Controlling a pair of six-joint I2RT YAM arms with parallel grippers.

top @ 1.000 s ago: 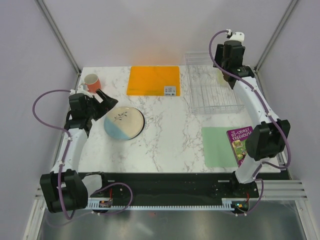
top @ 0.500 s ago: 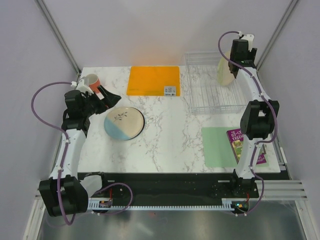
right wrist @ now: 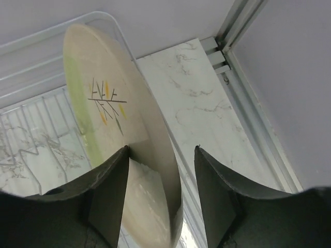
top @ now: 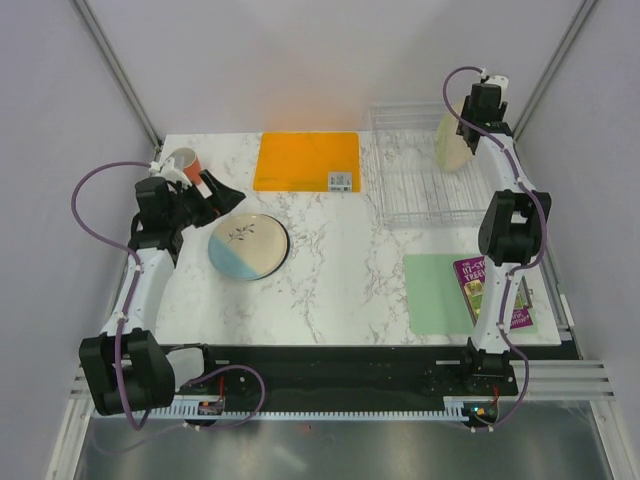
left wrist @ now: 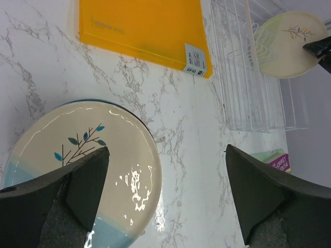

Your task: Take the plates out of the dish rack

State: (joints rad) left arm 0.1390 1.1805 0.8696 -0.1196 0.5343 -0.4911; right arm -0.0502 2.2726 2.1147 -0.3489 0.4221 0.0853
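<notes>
- Purple book [top: 466, 282], cover title in white capitals, partly covered: I can read only "TREE…".
- White sticker [left wrist: 195, 58] on orange board [left wrist: 139, 23]: square code and barcode, print too small for me to read.
- Faint imprint line, same board: illegible.

Glossy plate [left wrist: 124, 147], white wire rack [left wrist: 243, 98]

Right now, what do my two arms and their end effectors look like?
The left arm and right arm have white links, black joint housings and a looping purple cable each. The left end effector and right end effector each have two broad, dark grey wedge-shaped fingers.
</notes>
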